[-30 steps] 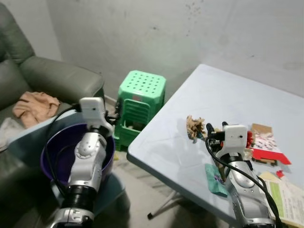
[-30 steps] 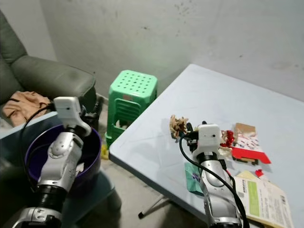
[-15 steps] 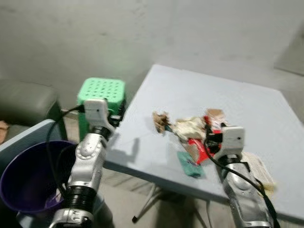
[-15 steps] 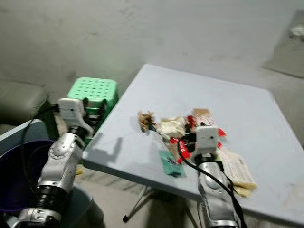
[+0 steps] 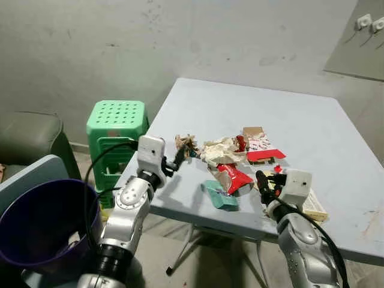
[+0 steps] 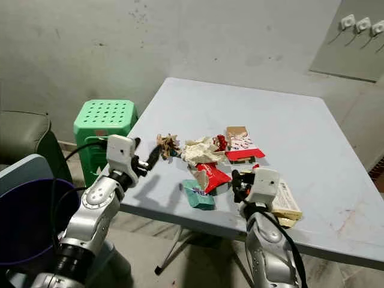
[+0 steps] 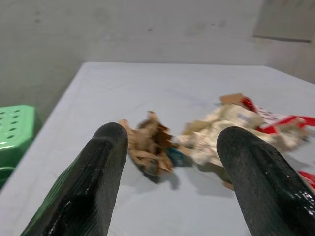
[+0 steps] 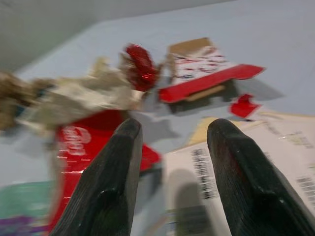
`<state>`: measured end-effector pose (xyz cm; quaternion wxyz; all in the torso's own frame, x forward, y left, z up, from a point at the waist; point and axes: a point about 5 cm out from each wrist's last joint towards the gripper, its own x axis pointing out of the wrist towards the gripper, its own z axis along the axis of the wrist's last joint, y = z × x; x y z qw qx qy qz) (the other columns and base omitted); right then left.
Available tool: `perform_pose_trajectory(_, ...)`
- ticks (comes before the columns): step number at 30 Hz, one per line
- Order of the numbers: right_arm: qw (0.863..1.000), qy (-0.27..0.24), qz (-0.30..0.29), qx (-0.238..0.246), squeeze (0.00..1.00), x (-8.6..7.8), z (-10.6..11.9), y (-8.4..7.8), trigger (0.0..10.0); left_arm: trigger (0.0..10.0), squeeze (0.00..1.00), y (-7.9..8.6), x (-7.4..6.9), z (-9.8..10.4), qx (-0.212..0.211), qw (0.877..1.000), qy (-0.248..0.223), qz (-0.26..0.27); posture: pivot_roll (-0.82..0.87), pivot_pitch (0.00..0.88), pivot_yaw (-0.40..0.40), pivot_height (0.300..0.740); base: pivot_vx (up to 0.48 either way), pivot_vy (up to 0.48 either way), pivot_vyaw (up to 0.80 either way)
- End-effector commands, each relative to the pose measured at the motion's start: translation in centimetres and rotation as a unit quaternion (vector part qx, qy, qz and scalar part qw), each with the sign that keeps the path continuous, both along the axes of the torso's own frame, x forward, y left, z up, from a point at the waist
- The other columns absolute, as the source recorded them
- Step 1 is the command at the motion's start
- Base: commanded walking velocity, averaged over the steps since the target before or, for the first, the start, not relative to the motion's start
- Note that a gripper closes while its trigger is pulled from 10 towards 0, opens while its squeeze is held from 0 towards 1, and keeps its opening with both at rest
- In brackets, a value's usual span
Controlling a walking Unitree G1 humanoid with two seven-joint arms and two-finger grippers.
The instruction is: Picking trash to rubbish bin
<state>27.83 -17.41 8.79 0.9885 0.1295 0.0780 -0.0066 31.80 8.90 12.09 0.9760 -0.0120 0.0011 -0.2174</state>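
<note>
Trash lies in a heap on the grey-blue table [image 5: 312,129]: a brown crumpled scrap [image 5: 185,143], white crumpled paper [image 5: 219,149], a red wrapper [image 5: 233,175], a green packet [image 5: 220,196] and a red-and-white carton [image 5: 259,147]. My left gripper [image 5: 182,155] is open just short of the brown scrap [image 7: 147,145], which lies ahead between its fingers. My right gripper [image 5: 264,182] is open and empty above a printed paper [image 8: 231,167], facing the red wrapper [image 8: 88,142]. The purple bin [image 5: 60,182] stands low at my left.
A green plastic stool [image 5: 117,123] stands between the bin and the table's left corner. A dark sofa arm [image 5: 30,135] is at far left. The wall runs close behind the table. The table's far and right parts are bare.
The camera has swung right, bringing the whole table into view. My left arm has come away from above the bin and reached over the table edge toward the brown scrap.
</note>
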Motion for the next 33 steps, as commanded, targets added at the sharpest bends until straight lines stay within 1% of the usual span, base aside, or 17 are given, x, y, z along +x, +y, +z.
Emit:
perform_pose_trajectory(1,1.0,-0.01,0.0,0.022,0.0,-0.1,0.8,-0.4,10.0,10.0,0.0,-1.0,-0.5,0.7,0.014,0.999,-0.015,-0.031,-0.06,0.0,-0.061,0.74,0.0,0.0,0.0)
perform_pose_trajectory(3,1.0,-0.012,-0.002,0.018,0.0,-0.1,0.9,-0.5,10.0,10.0,0.0,-1.2,-0.7,0.7,0.018,0.999,-0.017,-0.037,-0.06,0.0,-0.061,0.74,0.0,0.0,0.0)
perform_pose_trajectory(6,0.998,-0.043,0.036,-0.004,0.0,-0.1,1.7,-0.2,10.0,10.0,0.0,-1.8,-1.4,0.9,0.032,0.997,-0.023,-0.062,-0.08,0.0,-0.055,0.74,0.0,0.0,0.0)
perform_pose_trajectory(9,0.996,-0.061,0.056,-0.019,0.0,0.1,2.2,-0.1,10.0,10.0,0.0,-1.9,-1.5,1.0,0.033,0.997,-0.022,-0.067,-0.09,0.0,-0.052,0.74,0.0,0.0,0.0)
perform_pose_trajectory(10,0.996,-0.061,0.062,-0.019,0.0,0.7,2.6,-0.1,10.0,10.0,0.0,-2.0,-1.5,1.0,0.034,0.997,-0.023,-0.072,-0.1,0.0,-0.051,0.74,0.0,0.0,0.0)
perform_pose_trajectory(11,0.996,-0.061,0.062,-0.019,0.0,0.7,2.6,-0.1,10.0,10.0,0.0,-2.0,-1.5,1.0,0.034,0.997,-0.023,-0.072,-0.1,0.0,-0.051,0.74,0.0,0.0,0.0)
perform_pose_trajectory(12,0.995,-0.064,0.069,-0.022,0.0,1.3,3.0,-0.2,10.0,10.0,0.0,-2.1,-1.5,1.1,0.037,0.996,-0.025,-0.077,-0.1,0.0,-0.052,0.74,0.0,0.0,0.0)
perform_pose_trajectory(14,0.994,-0.07,0.076,-0.021,0.0,2.0,3.5,-0.2,10.0,10.0,0.0,-2.1,-1.5,1.2,0.037,0.996,-0.025,-0.077,-0.1,0.0,-0.051,0.74,0.0,0.0,0.0)
perform_pose_trajectory(18,0.994,-0.08,0.08,0.001,0.0,3.7,4.6,-0.2,10.0,10.0,0.0,-2.0,-1.3,1.5,0.044,0.995,-0.029,-0.08,-0.1,0.0,-0.054,0.74,0.0,0.0,0.0)
perform_pose_trajectory(22,0.993,-0.079,0.082,0.02,0.0,4.6,4.9,-0.1,10.0,10.0,0.0,-1.8,-1.2,1.8,0.046,0.995,-0.034,-0.082,-0.09,0.0,-0.058,0.74,0.0,0.0,0.0)
perform_pose_trajectory(24,0.993,-0.082,0.09,-0.001,0.0,5.5,5.0,0.2,10.0,10.0,0.0,-1.8,-1.4,1.9,0.048,0.994,-0.035,-0.087,-0.08,0.0,-0.062,0.74,0.0,0.0,0.0)
perform_pose_trajectory(26,0.995,-0.066,0.08,0.012,0.0,6.0,4.8,0.2,10.0,10.0,0.0,-1.8,-1.6,1.9,0.048,0.994,-0.035,-0.09,-0.08,0.0,-0.063,0.74,0.0,0.0,0.0)
perform_pose_trajectory(27,0.995,-0.058,0.076,0.014,0.0,6.4,4.7,0.2,10.0,10.0,0.0,-1.8,-1.8,1.7,0.05,0.994,-0.034,-0.091,-0.08,0.0,-0.065,0.74,0.0,0.0,0.0)
perform_pose_trajectory(30,0.996,-0.053,0.075,0.012,0.0,6.8,4.6,0.2,10.0,10.0,0.0,-1.9,-2.0,1.7,0.05,0.994,-0.032,-0.092,-0.07,0.0,-0.067,0.74,0.0,0.0,0.0)
perform_pose_trajectory(31,0.996,-0.041,0.071,0.02,0.0,7.3,4.5,0.2,10.0,10.0,0.0,-1.9,-2.1,1.6,0.048,0.994,-0.03,-0.093,-0.07,0.0,-0.069,0.74,0.0,0.0,0.0)
perform_pose_trajectory(32,0.996,-0.041,0.071,0.02,0.0,7.3,4.5,0.2,10.0,10.0,0.0,-1.9,-2.1,1.6,0.048,0.994,-0.03,-0.093,-0.07,0.0,-0.069,0.74,0.0,0.0,0.0)
perform_pose_trajectory(33,0.997,-0.032,0.069,0.025,0.0,7.7,4.3,0.1,10.0,10.0,0.0,-1.9,-2.3,1.6,0.047,0.994,-0.029,-0.092,-0.06,0.0,-0.072,0.74,0.0,0.0,0.0)
